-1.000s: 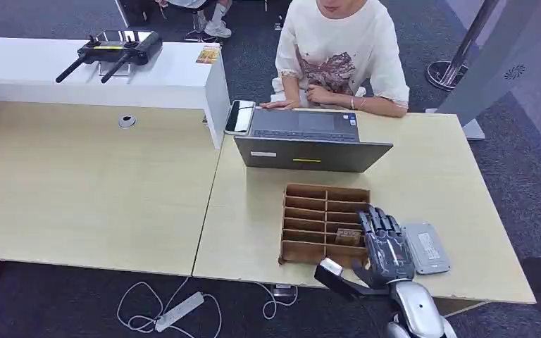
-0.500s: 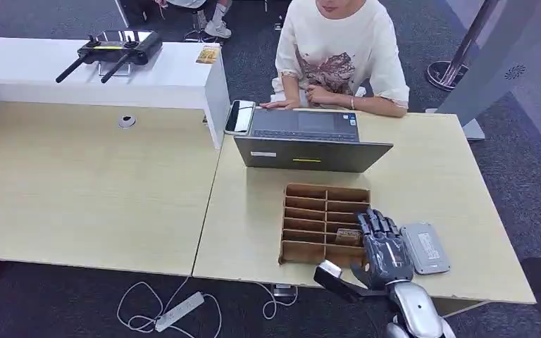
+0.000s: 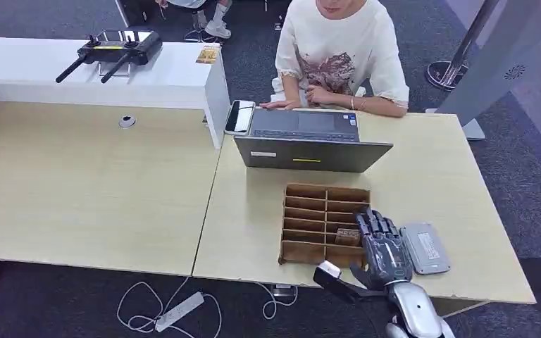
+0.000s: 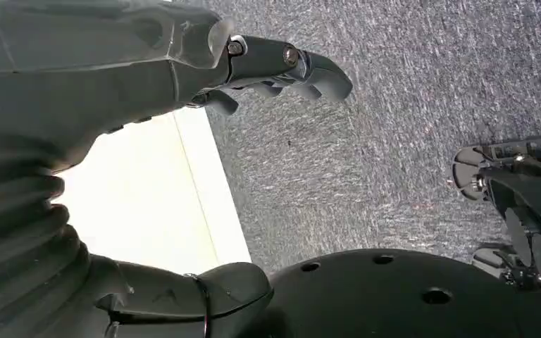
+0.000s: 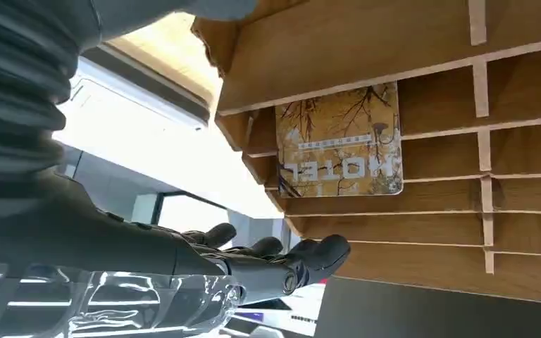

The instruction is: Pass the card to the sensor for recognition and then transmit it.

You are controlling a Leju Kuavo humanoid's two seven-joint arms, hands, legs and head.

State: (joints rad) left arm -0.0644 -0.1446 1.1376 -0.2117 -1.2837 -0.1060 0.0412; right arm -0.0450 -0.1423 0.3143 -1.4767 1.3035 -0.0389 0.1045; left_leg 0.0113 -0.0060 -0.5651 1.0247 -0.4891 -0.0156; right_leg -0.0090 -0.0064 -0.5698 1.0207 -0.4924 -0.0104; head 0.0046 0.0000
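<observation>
A patterned card [image 5: 338, 141] printed "HOTEL" stands in a slot of the wooden divided rack [image 3: 310, 211] near the table's front edge; it is the brown card [image 3: 347, 236] in the head view. My right hand [image 3: 384, 248] hovers with fingers [image 5: 303, 262] stretched out and apart over the rack's right side, just beside the card, holding nothing. The grey card sensor [image 3: 426, 248] lies flat on the table right of that hand. My left hand [image 4: 148, 77] hangs by the table edge above the carpet, fingers loosely bent, nothing in it.
A grey laptop [image 3: 310, 141] stands behind the rack, with a person [image 3: 338, 56] seated at it and a phone [image 3: 239, 116] to its left. The pale table [image 3: 430, 176] has bare room on the right. A white counter [image 3: 98, 74] carries a black controller [image 3: 113, 48].
My right hand has dipped slightly; the card, rack and sensor have not moved.
</observation>
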